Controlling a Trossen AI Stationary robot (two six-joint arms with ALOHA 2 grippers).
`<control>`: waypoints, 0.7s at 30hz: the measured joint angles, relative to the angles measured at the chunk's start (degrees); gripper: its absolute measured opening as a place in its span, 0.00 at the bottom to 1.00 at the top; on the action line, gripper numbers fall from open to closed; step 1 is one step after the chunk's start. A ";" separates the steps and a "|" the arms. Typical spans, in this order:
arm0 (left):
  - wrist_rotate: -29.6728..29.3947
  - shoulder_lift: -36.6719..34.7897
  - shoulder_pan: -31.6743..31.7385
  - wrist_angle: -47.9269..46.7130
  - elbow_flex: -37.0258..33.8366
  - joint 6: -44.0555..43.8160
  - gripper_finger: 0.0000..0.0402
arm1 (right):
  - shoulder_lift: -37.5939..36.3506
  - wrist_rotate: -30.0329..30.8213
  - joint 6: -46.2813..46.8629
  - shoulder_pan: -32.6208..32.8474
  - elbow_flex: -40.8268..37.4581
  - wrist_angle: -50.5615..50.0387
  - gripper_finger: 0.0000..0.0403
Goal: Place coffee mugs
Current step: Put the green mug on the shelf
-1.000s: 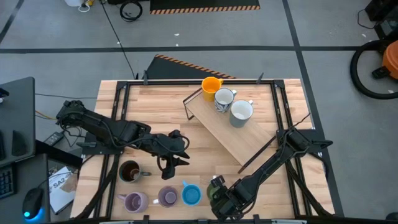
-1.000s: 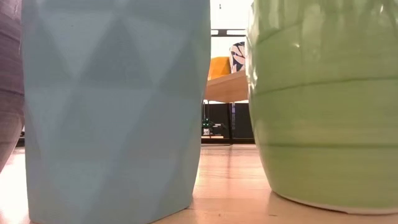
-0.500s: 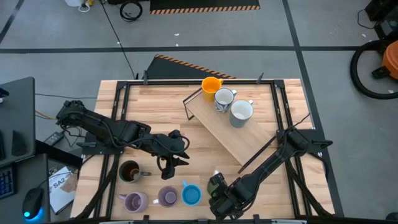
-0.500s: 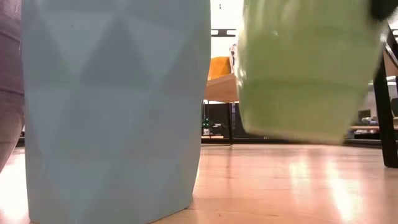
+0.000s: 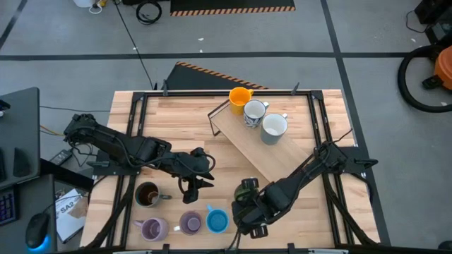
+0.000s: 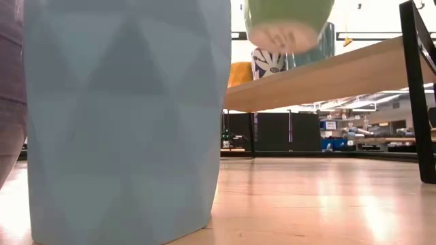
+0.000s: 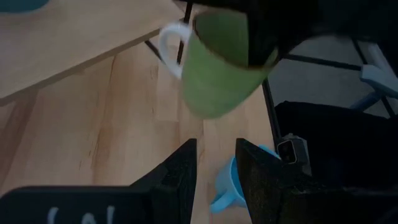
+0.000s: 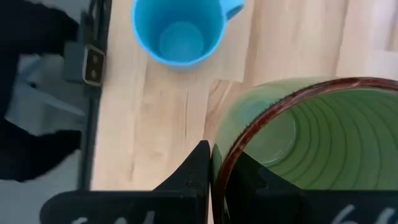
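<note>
the step in hand looks like the carry: the right tool [image 5: 248, 209] is clamped on the rim of the green mug [image 7: 217, 65], one finger inside and one outside, and the mug hangs clear of the bench [image 5: 176, 120] near its front edge, tilted a little. next it likely needs to travel up to the slanted wooden shelf [image 5: 261, 159] and be set down upright beside the mugs already there, with care not to knock them.

on the shelf's far end stand the orange mug [image 5: 240, 97], a patterned white mug [image 5: 254, 113] and a pale grey mug [image 5: 274, 127], close together in a row. on the bench at the front wait the dark brown mug [image 5: 147, 195], two purple mugs [image 5: 152, 229] [image 5: 190, 224] and the blue mug [image 5: 217, 221], near one another.

the blue and green mugs are empty inside; the others seem empty too, though the overhead view is too small to be sure.

the left tool [image 5: 192, 185] hovers over the bench just behind the front row, fingers partly apart and holding nothing.
</note>
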 joint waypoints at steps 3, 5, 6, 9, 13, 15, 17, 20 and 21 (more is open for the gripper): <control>0.00 0.00 0.00 -0.83 0.00 -0.08 0.29 | 0.00 -0.87 2.27 -0.65 3.23 -2.63 0.08; 0.02 0.00 0.00 -1.99 0.00 -0.10 0.29 | 0.00 -2.28 3.60 -1.34 5.40 -4.01 0.08; 0.01 0.00 0.00 -2.45 0.00 -0.10 0.29 | 0.00 -3.20 4.38 -1.76 6.40 -4.80 0.08; 0.02 0.00 0.02 -3.74 0.00 -0.10 0.29 | -0.73 -5.28 6.82 -3.29 7.45 -6.05 0.08; 0.02 0.00 0.02 -5.07 0.00 -0.13 0.29 | -1.73 -8.26 11.35 -5.64 7.66 -9.85 0.08; 0.02 0.00 0.02 -5.75 0.00 -0.13 0.29 | -1.97 -9.23 13.33 -6.73 7.51 -10.49 0.08; 0.12 0.00 0.02 -6.29 0.00 -0.13 0.29 | -2.04 -9.83 15.27 -7.51 7.51 -9.86 0.08; 0.89 0.00 0.02 -6.70 0.00 -0.13 0.29 | -2.30 -11.25 18.70 -8.55 7.51 -10.17 0.08; 0.90 0.00 0.02 -6.83 0.00 -0.07 0.29 | -2.39 -11.40 20.02 -8.88 7.51 -10.11 0.08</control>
